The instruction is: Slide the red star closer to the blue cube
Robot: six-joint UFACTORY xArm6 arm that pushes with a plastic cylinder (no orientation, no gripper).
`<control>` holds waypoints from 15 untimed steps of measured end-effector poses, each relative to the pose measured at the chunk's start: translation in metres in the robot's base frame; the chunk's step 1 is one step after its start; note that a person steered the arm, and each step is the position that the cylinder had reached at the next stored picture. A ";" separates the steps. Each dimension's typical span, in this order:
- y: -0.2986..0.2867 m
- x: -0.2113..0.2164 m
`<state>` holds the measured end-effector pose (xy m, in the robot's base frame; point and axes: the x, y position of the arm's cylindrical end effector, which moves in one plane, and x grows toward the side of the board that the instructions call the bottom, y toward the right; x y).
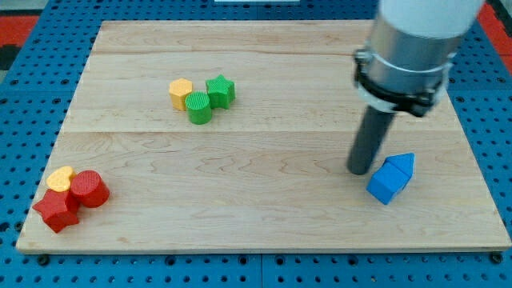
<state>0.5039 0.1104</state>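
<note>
While I watch through the one camera view, my tip (360,170) rests on the pale wooden board (264,216) at the view's right, at the end of a straight dark rod (370,140) that hangs from a grey cylindrical arm housing (408,48). It is a bare rod end with no jaws, so nothing about it opens, closes or clamps; it holds nothing. It sits just to the view's left of the blue cube (386,182), very near it, though I cannot tell whether the two touch. Touching that cube on its upper right side is a second blue block (402,163) with a sloped top, whose exact shape I cannot make out. My task block, the red star (55,210), lies well apart from all this, in the board's lower left corner close to the edge. It is packed against a red cylinder (90,189) on its upper right, and a small yellow block (60,178), rounded and perhaps heart-shaped, sits just above the star and touches the cylinder's left side. Nearer the view's top, left of centre, a third cluster stands: a yellow hexagonal block (181,93), a green cylinder (198,107) and a green star (220,90), all pressed together. Blue pegboard (32,96) surrounds the board.
</note>
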 end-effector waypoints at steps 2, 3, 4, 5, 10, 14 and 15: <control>-0.211 -0.039; -0.327 -0.033; -0.406 -0.016; -0.415 -0.009; -0.380 0.081; -0.306 0.076; -0.269 0.070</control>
<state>0.5737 -0.1588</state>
